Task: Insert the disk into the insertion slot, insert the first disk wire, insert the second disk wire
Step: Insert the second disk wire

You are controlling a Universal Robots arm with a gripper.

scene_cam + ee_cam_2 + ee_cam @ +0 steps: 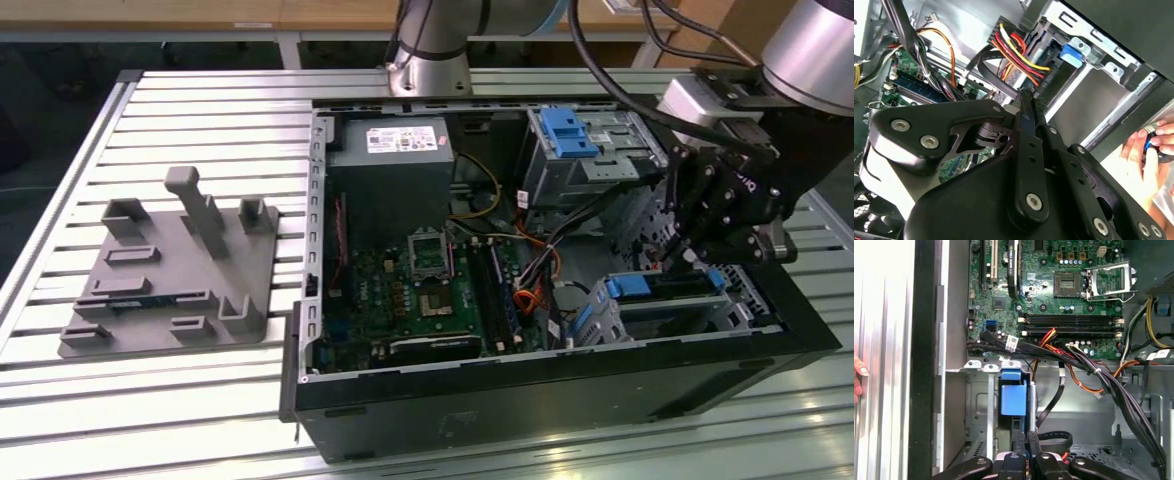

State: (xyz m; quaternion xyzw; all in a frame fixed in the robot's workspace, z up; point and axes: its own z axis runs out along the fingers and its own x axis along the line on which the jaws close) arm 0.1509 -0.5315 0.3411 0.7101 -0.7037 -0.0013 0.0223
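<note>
Your black metal gripper (1029,437) is pinched shut on a flat black cable (1054,402). It hangs over the boxy sheet-metal slot (681,315), by the disk's glossy blue carrier (1013,397).

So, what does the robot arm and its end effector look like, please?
The arm is made of round silver tubes with grey joints, and thick black cables run along it. The end effector is black, built from flat linkage plates joined with silver screws.

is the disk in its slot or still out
In. In the exterior view the disk, with its blue carrier end showing, sits inside the low metal cage at the case's corner, under the gripper. How fully it is seated: cannot tell.
</note>
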